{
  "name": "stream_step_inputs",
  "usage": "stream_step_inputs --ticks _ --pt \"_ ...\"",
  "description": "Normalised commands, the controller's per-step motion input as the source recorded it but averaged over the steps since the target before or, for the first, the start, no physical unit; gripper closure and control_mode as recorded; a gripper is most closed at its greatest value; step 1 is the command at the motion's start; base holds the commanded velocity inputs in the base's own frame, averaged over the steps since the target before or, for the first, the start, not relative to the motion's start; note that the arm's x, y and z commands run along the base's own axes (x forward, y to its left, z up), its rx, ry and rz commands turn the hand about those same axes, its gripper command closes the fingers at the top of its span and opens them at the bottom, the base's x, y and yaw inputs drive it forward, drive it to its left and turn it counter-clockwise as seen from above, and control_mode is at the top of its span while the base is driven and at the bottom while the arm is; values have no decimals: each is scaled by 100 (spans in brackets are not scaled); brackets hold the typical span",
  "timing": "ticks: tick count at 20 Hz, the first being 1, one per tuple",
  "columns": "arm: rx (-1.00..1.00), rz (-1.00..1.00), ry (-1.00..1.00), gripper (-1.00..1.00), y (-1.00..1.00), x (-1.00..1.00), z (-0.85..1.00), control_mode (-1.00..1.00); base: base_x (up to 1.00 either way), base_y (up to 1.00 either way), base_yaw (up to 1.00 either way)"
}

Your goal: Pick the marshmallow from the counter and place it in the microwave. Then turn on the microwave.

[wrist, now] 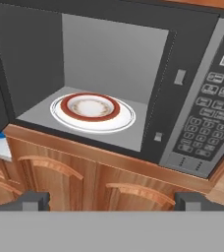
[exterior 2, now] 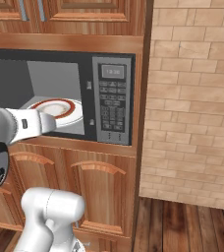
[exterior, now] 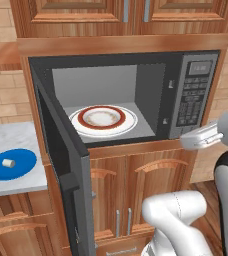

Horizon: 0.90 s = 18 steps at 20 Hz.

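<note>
Sitting on the blue plate (exterior: 11, 164) on the counter (exterior: 16, 187), the marshmallow (exterior: 7, 162) awaits pickup, left of the open microwave (exterior: 131, 100). Right base: keypad (exterior 2: 112, 106). Hand view: gripper (wrist: 111, 201) fingers apart, empty; next, I judge, swing left.
</note>
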Motion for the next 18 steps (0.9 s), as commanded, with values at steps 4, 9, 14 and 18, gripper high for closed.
stream_step_inputs --ticks 4,9,14,18 --pt "0 -10 0 -100 -4 24 -5 -100 0 0 0" --pt "0 -7 0 -100 -9 16 -1 -100 0 0 0" --pt "0 -5 0 -100 -7 7 0 -100 0 0 0" --pt "0 -5 0 -100 -8 1 0 -100 0 0 0"
